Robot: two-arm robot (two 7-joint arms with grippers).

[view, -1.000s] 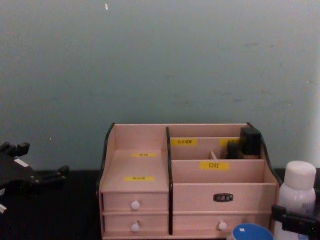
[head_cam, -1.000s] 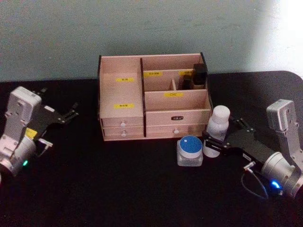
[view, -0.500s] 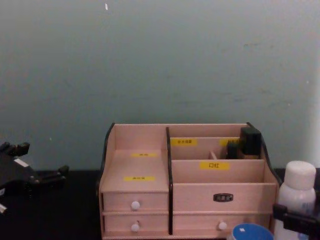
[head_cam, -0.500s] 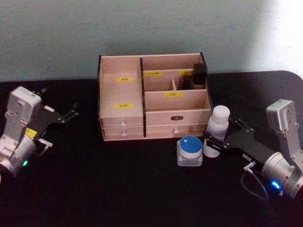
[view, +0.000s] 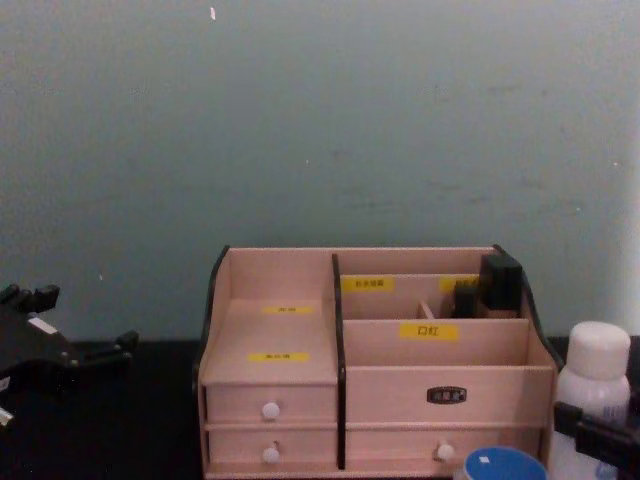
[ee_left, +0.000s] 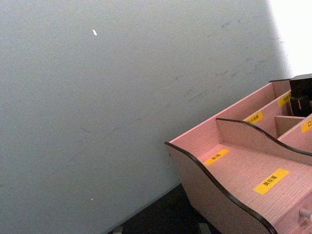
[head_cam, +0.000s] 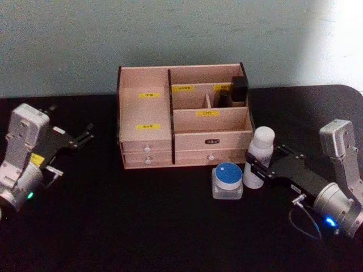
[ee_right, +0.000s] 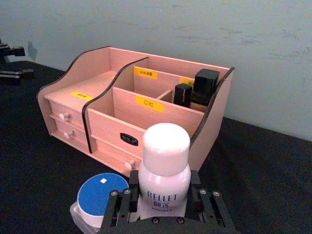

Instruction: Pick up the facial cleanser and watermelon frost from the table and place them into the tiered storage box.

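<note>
White facial cleanser (head_cam: 258, 154) now upright, clamped by right gripper (head_cam: 256, 169)

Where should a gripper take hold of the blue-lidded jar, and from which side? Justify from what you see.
Grip the jar by its clear walls just under the lid, probably coming from above with fingers front and back. It stands upright and squat, and the bottle held in the right gripper crowds its right side.
</note>
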